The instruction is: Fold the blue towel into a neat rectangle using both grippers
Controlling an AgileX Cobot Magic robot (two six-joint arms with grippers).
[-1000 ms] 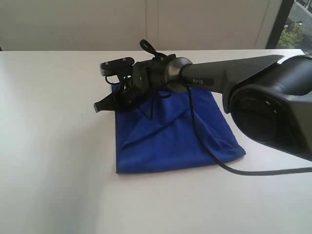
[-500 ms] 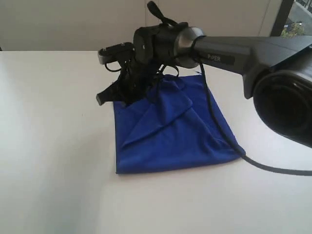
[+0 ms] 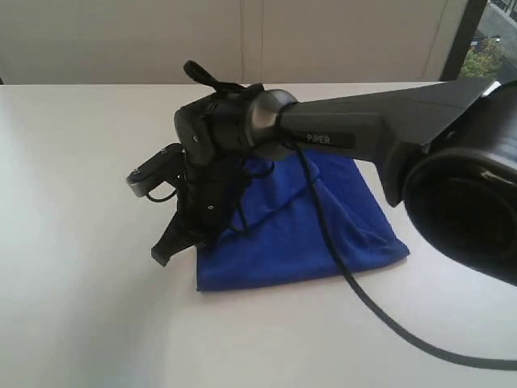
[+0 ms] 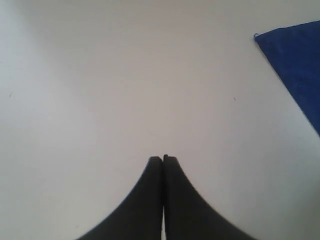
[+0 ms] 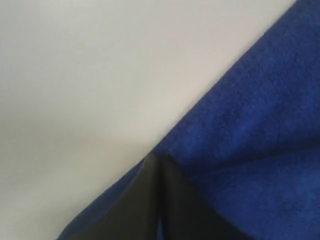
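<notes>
White bench [image 3: 73, 162], pale panelled wall [image 3: 121, 40], window [image 3: 489, 40] at the back. A black cable [image 3: 325, 225] from the right arm drapes across the blue towel [image 3: 367, 226], and the arm's wrist hides the cloth's far corner. The towel lies folded in a rough four-sided pad, its near edge running away from the right gripper [image 3: 161, 255]. That gripper's jaws are closed at the edge; pinched cloth cannot be made out. The left gripper [image 4: 163, 159], jaws closed, hangs over bare bench, with a towel corner ahead and aside.
</notes>
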